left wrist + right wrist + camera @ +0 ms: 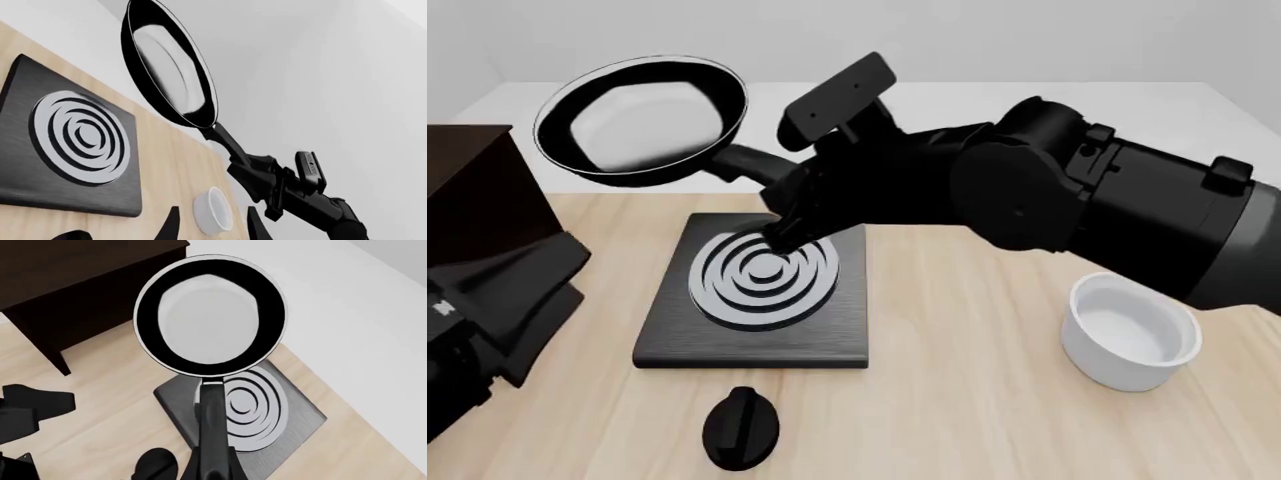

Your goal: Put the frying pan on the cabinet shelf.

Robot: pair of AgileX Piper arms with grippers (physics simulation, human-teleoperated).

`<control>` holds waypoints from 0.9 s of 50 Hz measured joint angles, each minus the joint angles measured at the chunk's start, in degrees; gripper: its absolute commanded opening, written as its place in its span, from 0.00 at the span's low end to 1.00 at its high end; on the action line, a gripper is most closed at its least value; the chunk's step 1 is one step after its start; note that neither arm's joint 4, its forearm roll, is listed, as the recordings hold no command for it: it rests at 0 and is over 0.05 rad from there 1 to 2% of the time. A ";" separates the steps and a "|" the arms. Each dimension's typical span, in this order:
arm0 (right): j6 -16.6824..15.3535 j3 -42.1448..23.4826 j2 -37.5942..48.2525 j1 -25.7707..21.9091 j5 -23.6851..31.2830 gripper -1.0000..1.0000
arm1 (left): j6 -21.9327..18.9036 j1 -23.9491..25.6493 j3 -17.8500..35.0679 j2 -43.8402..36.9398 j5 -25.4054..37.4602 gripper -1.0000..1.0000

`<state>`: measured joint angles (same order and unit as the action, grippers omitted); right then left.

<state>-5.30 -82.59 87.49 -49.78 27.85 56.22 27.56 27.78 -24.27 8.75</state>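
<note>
Left wrist view: frying pan (170, 65) aloft, tilted, clear of the hob (67, 137); handle pinched in the right gripper (257, 172); white bowl (213, 210) on the table (177, 165) between the left gripper (212, 225) fingers, spread.

Front view: frying pan (641, 118) raised above the hob (761, 295), right gripper (781, 195) clamped on its handle; dark cabinet (474, 195) at left; knob (742, 428) near; bowl (1128, 330) at right.

Right wrist view: frying pan (210, 315) over hob (257, 412), beside cabinet (73, 285).
</note>
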 measured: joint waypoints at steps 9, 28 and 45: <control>0.00 0.18 -0.05 -0.80 -0.09 0.00 | 0.41 0.65 0.42 -4.12 -3.68 1.00; 0.96 1.44 -0.70 -2.25 -0.88 0.00 | 2.53 1.10 0.81 -12.97 -11.77 1.00; 1.34 2.22 -1.07 -3.12 -1.41 0.00 | 7.33 0.73 -0.10 -18.61 -19.35 1.00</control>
<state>-3.96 -80.37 86.42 -52.90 26.44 63.55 28.29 27.68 -42.88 -10.59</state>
